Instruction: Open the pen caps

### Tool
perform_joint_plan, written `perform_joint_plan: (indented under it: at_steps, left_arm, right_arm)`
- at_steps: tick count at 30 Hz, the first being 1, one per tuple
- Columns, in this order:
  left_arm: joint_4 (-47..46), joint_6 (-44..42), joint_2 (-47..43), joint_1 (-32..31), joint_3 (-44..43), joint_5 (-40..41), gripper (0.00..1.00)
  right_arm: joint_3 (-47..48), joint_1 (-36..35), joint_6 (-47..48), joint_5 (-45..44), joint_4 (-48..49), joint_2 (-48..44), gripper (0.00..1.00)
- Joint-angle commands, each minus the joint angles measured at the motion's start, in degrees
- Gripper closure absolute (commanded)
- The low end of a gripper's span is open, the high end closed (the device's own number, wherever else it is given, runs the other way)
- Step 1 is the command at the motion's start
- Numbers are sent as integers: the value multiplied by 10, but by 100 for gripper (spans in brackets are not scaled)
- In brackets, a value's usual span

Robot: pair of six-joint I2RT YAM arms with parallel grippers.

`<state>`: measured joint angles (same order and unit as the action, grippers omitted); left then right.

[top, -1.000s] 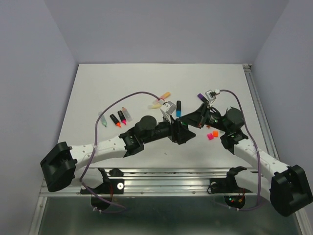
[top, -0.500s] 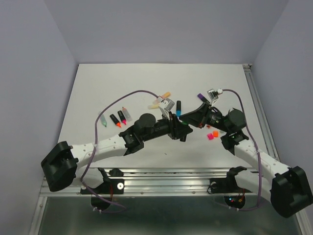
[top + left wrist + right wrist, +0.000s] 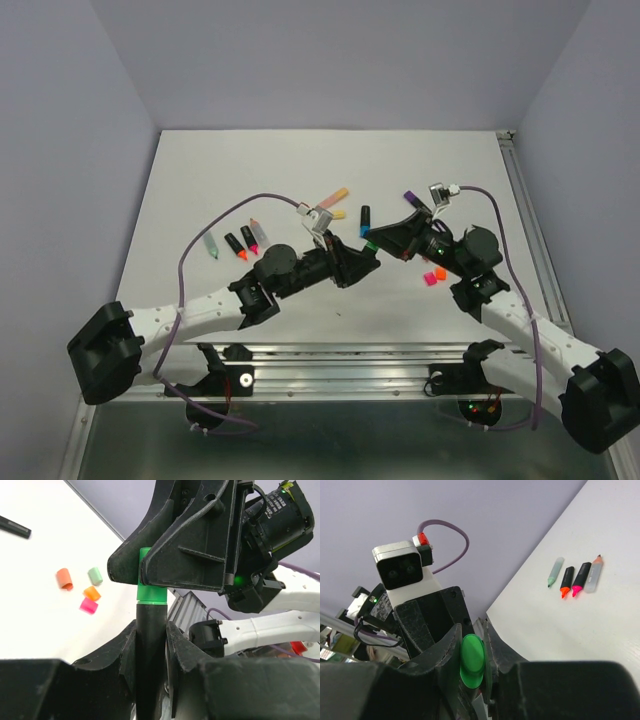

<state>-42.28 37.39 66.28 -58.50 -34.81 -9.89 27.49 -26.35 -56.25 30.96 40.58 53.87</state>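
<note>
Green pen cap (image 3: 151, 587), stubby, sits pinched in right gripper (image 3: 472, 660); left gripper (image 3: 150, 630) pinches its black barrel (image 3: 149, 680).

I see the green cap (image 3: 151, 594) seated on a black barrel (image 3: 150, 645), standing upright in the middle of the left wrist frame. Its upper half is clamped inside the right gripper (image 3: 145, 565). In the right wrist view I look straight at its round closed end, low and centre. Four caps lie loose on the table (image 3: 40, 630) at the left of the left wrist frame. A coral cap (image 3: 64, 578) and a mint cap (image 3: 95, 575) sit side by side, with an orange cap (image 3: 92, 593) and a pink cap (image 3: 88, 605) just below, touching. From above, a purple cap (image 3: 409, 197) lies right of centre.
</note>
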Motion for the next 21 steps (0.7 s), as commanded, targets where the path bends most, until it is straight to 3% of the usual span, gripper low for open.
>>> perform_joint_plan:
  at_steps: [1,4,7,10,14,16,17,21]
  left_arm:
    - [-40,0,-41,-15,19,-79,100]
    - [-44,-5,-49,-16,30,-85,100]
    - [-45,-3,-61,-17,45,-59,100]
    - [-43,0,-67,-16,47,-31,100]
    - [25,-2,-42,-14,-16,-44,100]
    - [44,-2,-29,-14,-36,-47,86]
    - [53,-2,-19,-14,-48,-50,72]
    - [56,2,-5,-14,-61,-58,56]
  right_arm:
    - [71,33,94,-199,-23,44,99]
    - [95,33,126,-168,-8,62,99]
    - [109,33,133,-32,0,84,99]
    - [82,32,94,19,26,84,99]
    - [70,31,92,23,-15,70,99]
    - [66,30,94,46,-21,70,99]
    - [63,27,88,49,-11,69,99]
    - [61,27,91,50,-25,57,99]
